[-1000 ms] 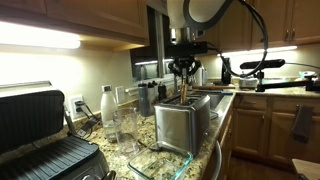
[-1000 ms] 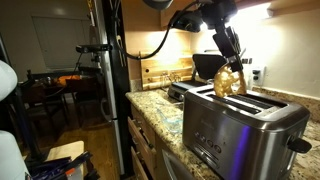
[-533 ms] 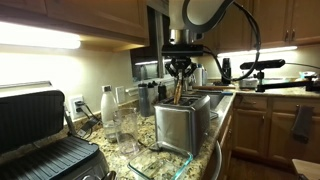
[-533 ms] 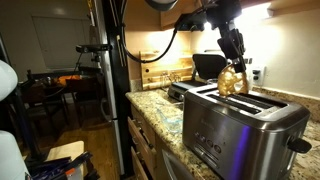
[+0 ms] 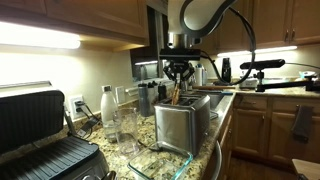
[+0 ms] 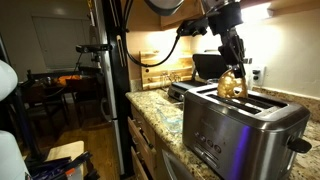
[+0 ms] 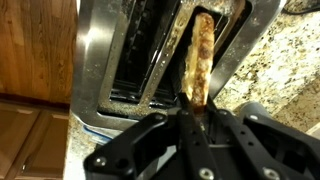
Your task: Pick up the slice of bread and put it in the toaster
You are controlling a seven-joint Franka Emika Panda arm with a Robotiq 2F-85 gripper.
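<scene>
Well, the speckled granite counter [image 6: 158, 106] bears the boxy, shiny brushed-steel toaster [image 6: 235, 128]. Just above its top slots, the black gripper [image 6: 233, 78] pinches the thin tan-brown slice of bread [image 7: 200, 52] upright (edge-on in the wrist view).

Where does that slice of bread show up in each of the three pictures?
Exterior view: the slice of bread hangs at centre, over the toaster.
Exterior view: right of centre, over the toaster's top.
Wrist view: upper middle, edge-on over a slot.
Shared landmark: the toaster.
</scene>
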